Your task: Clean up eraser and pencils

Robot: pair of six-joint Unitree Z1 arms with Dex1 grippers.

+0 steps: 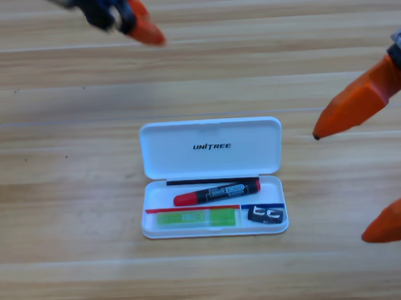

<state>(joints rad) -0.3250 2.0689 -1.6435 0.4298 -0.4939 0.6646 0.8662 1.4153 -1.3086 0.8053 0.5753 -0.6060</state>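
An open white UNITREE case (211, 149) lies at the middle of the wooden table (62, 197), its lid laid flat toward the far edge and its tray toward the near edge. All three task items already rest in the tray. The translucent green pencil (195, 219) lies along the tray's front left. The black-barrelled pencil with red ends (216, 191) lies slightly tilted just behind it. The small black eraser (266, 216) sits in the tray's front right corner.

With the items stowed, what remains appears to be closing the lid, and that is where trouble could arise. A jaw pushing the lid off-centre could skid the light case across the table instead of folding it. The tilted black pencil, if it rides up, could jam the lid short of closing.

The left gripper (140, 29) hangs over the table's far side, left of centre, well apart from the case, one orange jaw tip pointing down and right; whether its jaws stand apart cannot be told. The right gripper (360, 182) reaches in at the table's right edge, jaws spread wide and holding nothing, one tip near the lid's right end and the other toward the near right corner.
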